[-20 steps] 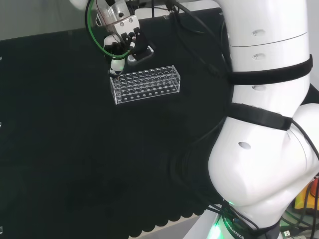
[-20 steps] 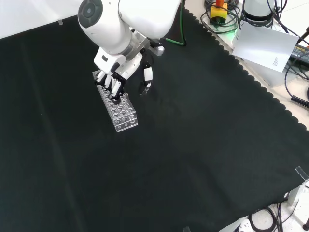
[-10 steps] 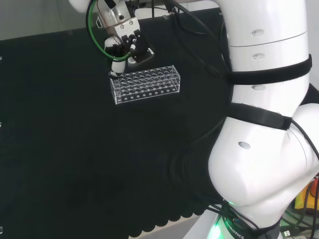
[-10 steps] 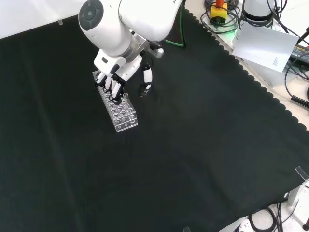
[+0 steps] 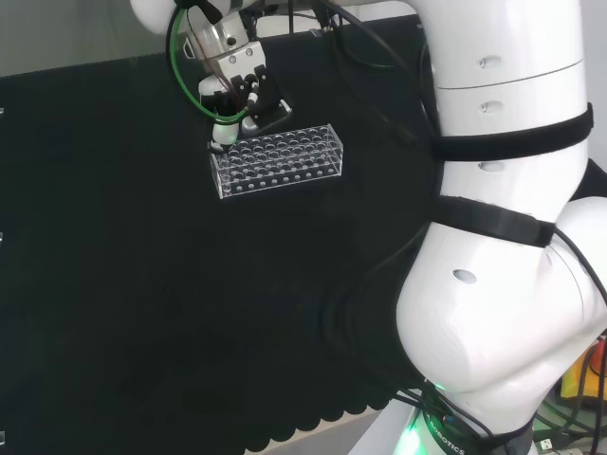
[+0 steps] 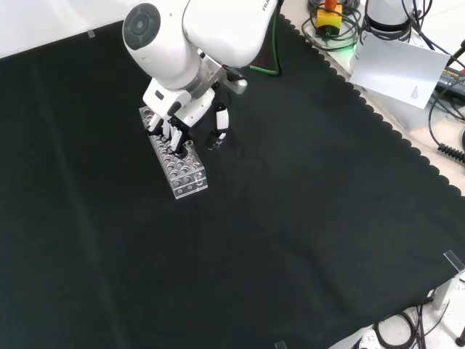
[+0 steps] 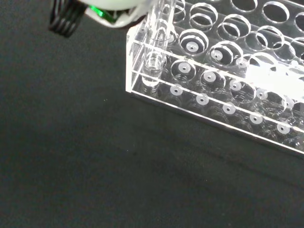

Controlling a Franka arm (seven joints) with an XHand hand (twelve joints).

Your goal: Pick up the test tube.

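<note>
Even overhead light; your black cloth [image 6: 290,218] soaks it up, no clear shadows. White arm links [image 5: 503,190] near blown out in head view. Wrist view: glare patch on the clear rack [image 7: 266,76]; the robot hand [image 7: 114,7] above it blurs.

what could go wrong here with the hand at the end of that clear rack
The clear plastic test tube rack stands loose on the black cloth, so the black and white hand, working at its corner, might drag or tip it. The clear test tube in the corner hole is hard to see; the fingers may close beside it or slip off it.
</note>
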